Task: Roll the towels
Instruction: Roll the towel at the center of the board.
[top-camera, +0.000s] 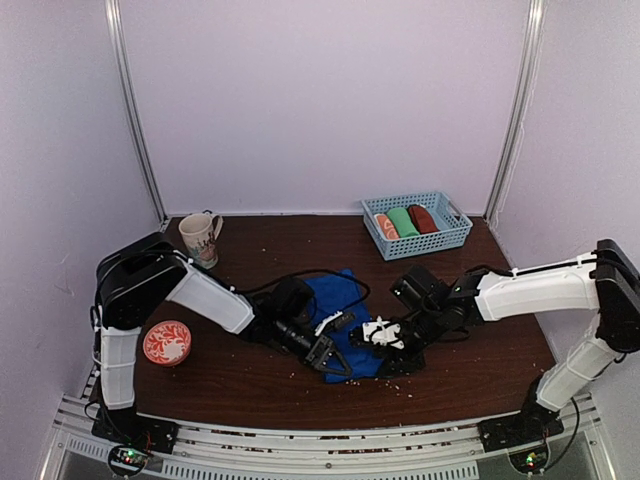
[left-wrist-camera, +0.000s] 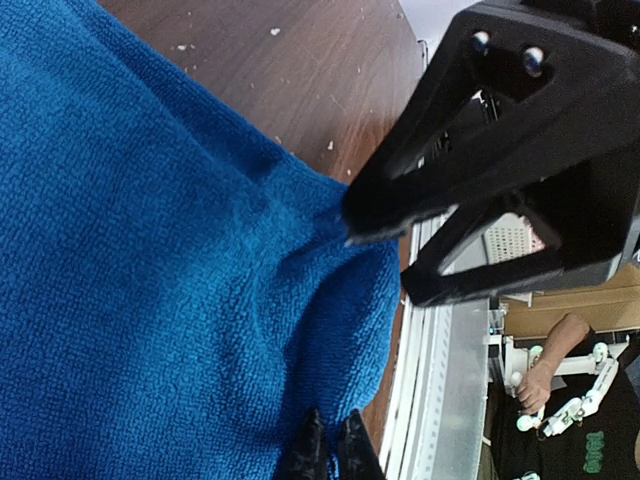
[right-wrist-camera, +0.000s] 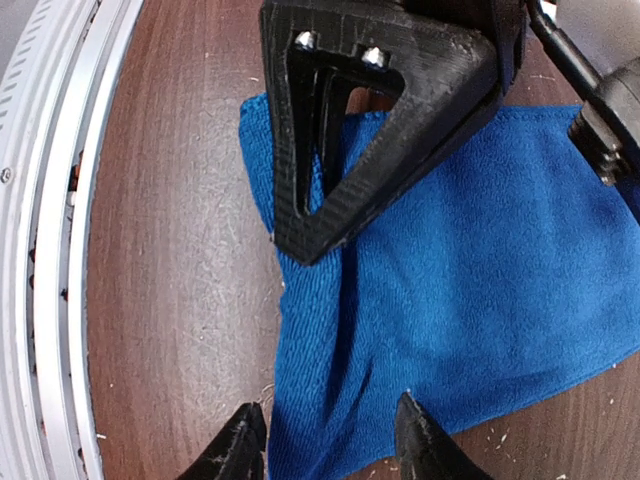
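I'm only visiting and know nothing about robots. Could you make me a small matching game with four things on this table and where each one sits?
Things:
1. mug
2. red dish
3. basket
4. blue towel

Places:
A. far right
B. middle
C. far left corner
D. near left

Pairs: 1-C, 2-D, 3-A, 4-B

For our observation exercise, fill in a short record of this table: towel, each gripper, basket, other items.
towel: blue, spread mid-table, not rolled
left gripper: shut, at the towel's near edge
right gripper: open, straddling that edge
basket: back right, holding reddish-brown roll, green roll, orange-white roll
other: mug back left, red bowl near left
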